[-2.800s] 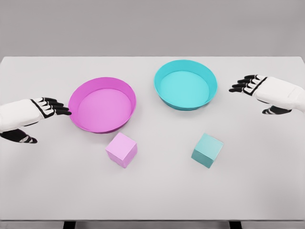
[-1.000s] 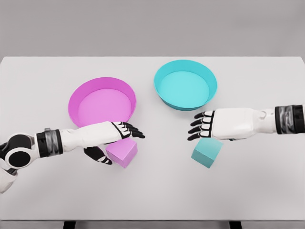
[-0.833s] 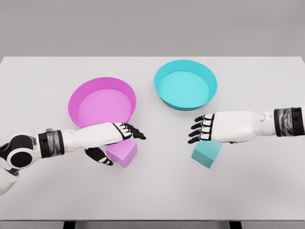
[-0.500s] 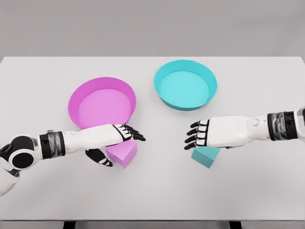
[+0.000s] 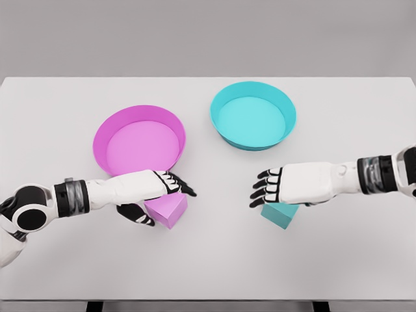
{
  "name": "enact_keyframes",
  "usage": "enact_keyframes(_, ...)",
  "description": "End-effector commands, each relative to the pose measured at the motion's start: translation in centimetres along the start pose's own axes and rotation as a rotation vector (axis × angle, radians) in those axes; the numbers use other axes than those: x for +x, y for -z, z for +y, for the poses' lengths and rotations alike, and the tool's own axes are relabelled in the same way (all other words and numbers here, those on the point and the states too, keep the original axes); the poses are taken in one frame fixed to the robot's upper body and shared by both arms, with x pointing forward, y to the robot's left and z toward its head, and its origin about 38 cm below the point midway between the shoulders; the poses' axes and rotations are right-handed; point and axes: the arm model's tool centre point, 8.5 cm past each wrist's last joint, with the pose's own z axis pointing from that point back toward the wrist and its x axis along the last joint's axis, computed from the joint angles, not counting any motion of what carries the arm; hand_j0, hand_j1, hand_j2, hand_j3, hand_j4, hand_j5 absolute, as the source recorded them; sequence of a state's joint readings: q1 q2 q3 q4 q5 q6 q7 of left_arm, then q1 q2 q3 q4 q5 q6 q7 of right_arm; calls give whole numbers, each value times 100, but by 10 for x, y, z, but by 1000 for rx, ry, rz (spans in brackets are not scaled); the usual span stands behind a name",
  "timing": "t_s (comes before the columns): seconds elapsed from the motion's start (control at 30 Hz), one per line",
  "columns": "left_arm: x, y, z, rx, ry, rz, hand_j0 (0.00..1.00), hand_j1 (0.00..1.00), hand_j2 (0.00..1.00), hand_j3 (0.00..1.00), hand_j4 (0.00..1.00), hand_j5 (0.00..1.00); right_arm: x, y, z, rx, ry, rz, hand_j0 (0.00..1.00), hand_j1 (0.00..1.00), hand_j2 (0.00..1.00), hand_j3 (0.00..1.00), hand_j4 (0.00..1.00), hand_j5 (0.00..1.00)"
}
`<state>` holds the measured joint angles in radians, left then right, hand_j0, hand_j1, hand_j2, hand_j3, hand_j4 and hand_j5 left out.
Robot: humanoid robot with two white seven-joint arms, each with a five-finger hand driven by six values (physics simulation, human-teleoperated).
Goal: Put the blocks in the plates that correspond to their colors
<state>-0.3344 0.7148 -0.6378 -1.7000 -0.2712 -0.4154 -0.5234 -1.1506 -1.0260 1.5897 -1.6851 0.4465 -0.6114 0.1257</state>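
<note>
White table (image 5: 208, 260): flat matte top spanning nearly full frame width, front edge near bottom of view. Two dark legs (image 5: 95, 306) visible below front edge. Plain grey backdrop (image 5: 208, 36) behind far edge.

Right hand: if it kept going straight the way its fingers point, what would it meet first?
The right hand points toward the picture's left, over the teal block. That line crosses bare table and would first reach the left hand above the pink block, though depth is uncertain.
</note>
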Motion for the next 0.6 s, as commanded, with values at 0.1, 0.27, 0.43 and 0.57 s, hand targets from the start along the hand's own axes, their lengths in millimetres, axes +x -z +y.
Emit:
enact_keyframes(0.1, 2, 0, 0, -4, 7, -7, 73, 73, 73, 73, 73, 73, -2, 3, 5, 25, 11, 0, 100, 100, 100, 100, 100, 100)
enact_keyframes(0.27, 2, -1, 2, -3, 15, -11, 66, 66, 66, 66, 66, 66, 1, 6, 9, 32, 20, -10, 100, 100, 100, 100, 100, 100)
enact_keyframes(0.43, 7, -2, 4, 3, 35, -48, 57, 57, 57, 57, 57, 57, 2, 11, 7, 31, 13, -22, 100, 100, 100, 100, 100, 100)
enact_keyframes(0.57, 17, -2, 16, 23, 69, -91, 54, 54, 54, 54, 54, 54, 0, 11, 9, 39, 13, -16, 100, 100, 100, 100, 100, 100)
